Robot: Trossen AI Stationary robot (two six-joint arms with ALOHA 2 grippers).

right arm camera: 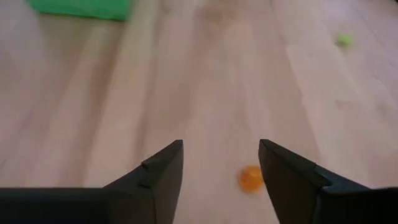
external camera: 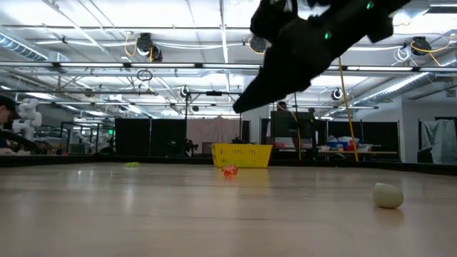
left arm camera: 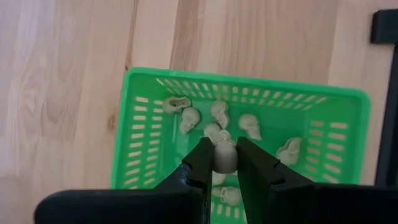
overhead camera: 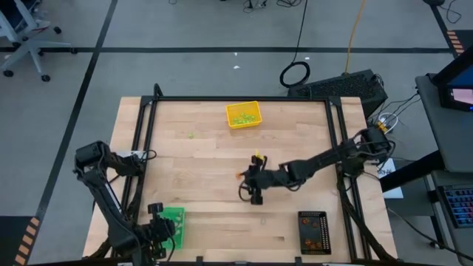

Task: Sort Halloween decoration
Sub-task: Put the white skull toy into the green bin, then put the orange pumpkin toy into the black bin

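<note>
My left gripper [left arm camera: 225,148] hangs over the green tray [left arm camera: 138,134] at the table's near left and is shut on a pale beige skull piece [left arm camera: 225,157]. Several more pale skulls [left arm camera: 219,112] lie in that tray. My right gripper [right arm camera: 221,149] stands open over the table's middle. A tiny orange piece [right arm camera: 251,178] lies on the wood between its fingers, untouched; the low view also shows this orange piece [external camera: 229,171]. A pale piece [external camera: 388,195] and a light green piece [external camera: 132,165] lie loose on the table. My left gripper pinches the pale skull piece by its two sides [left arm camera: 216,158] between its two fingers, near their free ends. The fingers slant steeply down from above. The piece is clear of the green tray's floor.
A yellow tray [overhead camera: 243,114] with light green pieces stands at the far middle. A black tray [overhead camera: 312,231] with orange pieces stands at the near right. A dark frame [overhead camera: 244,98] runs along the table's far and side edges. Bare wood lies between the trays.
</note>
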